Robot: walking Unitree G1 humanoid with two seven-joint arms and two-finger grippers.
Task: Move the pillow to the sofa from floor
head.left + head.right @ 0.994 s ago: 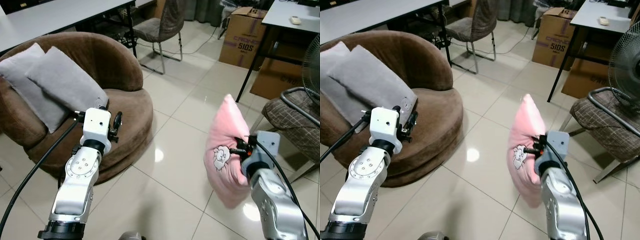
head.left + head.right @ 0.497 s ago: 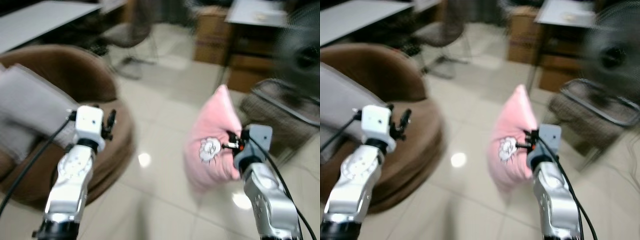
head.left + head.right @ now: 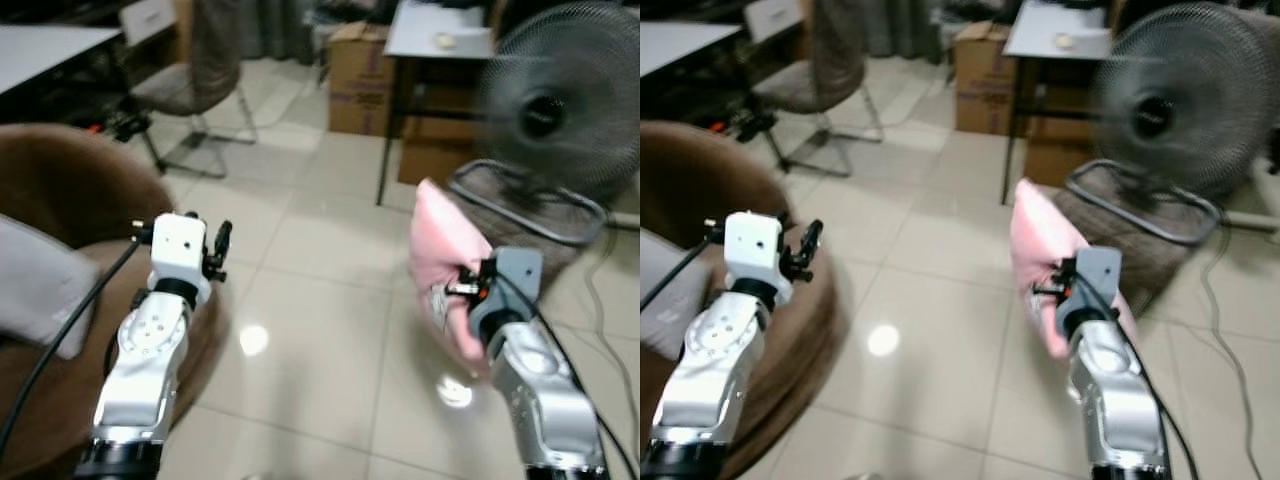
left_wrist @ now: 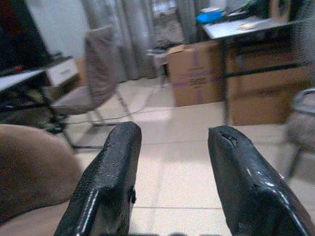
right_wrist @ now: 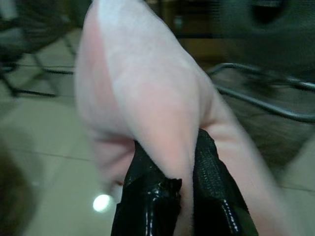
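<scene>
Nearest to me, my right gripper is clamped on the pink pillow: in the right wrist view a fold of the fabric is pinched between the two black fingers, and the rest of the pillow bulges beyond the fingertips. In the head views the pillow is held in the air above the tiled floor, on my right side, just ahead of the right wrist, its upper corner pointing up and its lower edge hanging beside the arm. A printed patch on its face is partly hidden and blurred.

My left gripper is raised at about the same height on my left, fingers spread apart with nothing between them; through the gap I see floor tiles only.

At the left edge, under and beside the left arm, lies the brown round sofa, with a grey cushion resting on it. The pillow is well apart from the sofa, across open floor.

Behind the pillow sits a checked seat with a metal frame, and above that a standing fan. Farther back are a desk, cardboard boxes beneath and beside it, and a grey chair on the left.
</scene>
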